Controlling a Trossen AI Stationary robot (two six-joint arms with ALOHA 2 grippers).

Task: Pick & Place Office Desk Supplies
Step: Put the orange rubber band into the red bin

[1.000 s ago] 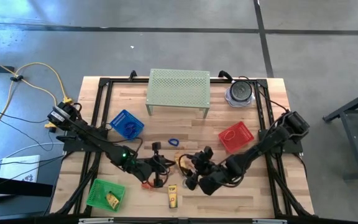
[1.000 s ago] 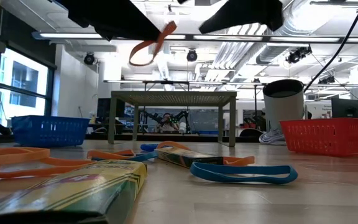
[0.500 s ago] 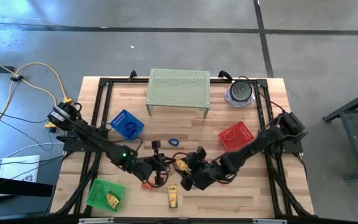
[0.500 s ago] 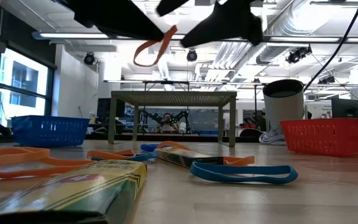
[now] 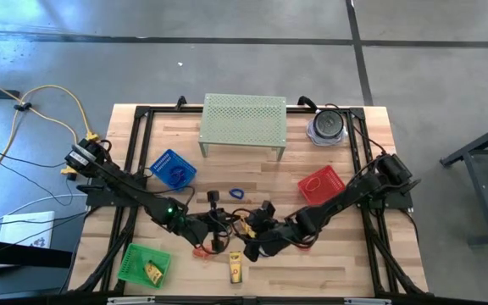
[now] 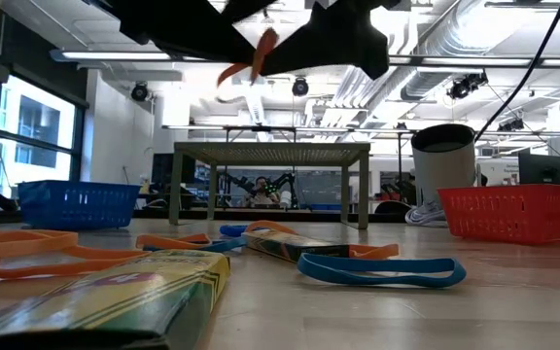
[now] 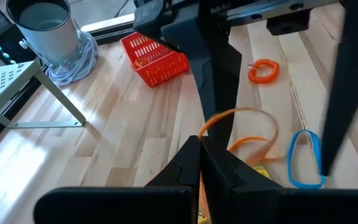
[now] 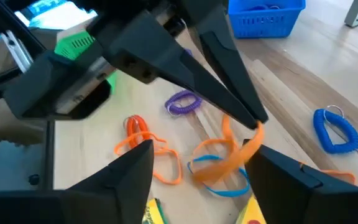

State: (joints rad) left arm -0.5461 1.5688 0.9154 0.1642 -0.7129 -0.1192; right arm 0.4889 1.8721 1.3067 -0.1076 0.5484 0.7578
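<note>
An orange rubber band (image 7: 244, 121) hangs in the air over the table's near middle, with my left gripper (image 7: 201, 142) shut on it. In the high view my left gripper (image 5: 230, 227) and my right gripper (image 5: 257, 233) meet nose to nose. My right gripper (image 8: 201, 152) is open, one finger on each side of the band (image 8: 232, 158) and of the left fingertips. Whether it touches the band, I cannot tell. More bands lie flat on the wood: orange ones (image 8: 148, 152) and two blue ones (image 7: 306, 158). A yellow crayon box (image 5: 235, 267) lies near the front edge. My left gripper pinches one spot of the orange band's loop (image 8: 257, 129) between its two fingertips. The fingers slant downward toward the table's right. The band is lifted clear of the table and hangs slack from the fingertips as an open loop (image 6: 251, 56).
A blue basket (image 5: 173, 168), a red basket (image 5: 322, 186) and a green basket (image 5: 142, 263) stand around the middle. A pale green perforated stand (image 5: 243, 124) and a grey cup (image 5: 327, 127) are at the back. Coiled cords in purple (image 8: 184, 102), blue (image 8: 335, 130) and orange (image 7: 263, 70) lie about.
My right gripper has moved toward the table's left and a little down, closing in on my left gripper until its fingers stand on either side of the hanging orange band. The band stays lifted in my left gripper, now partly hidden in the low view.
</note>
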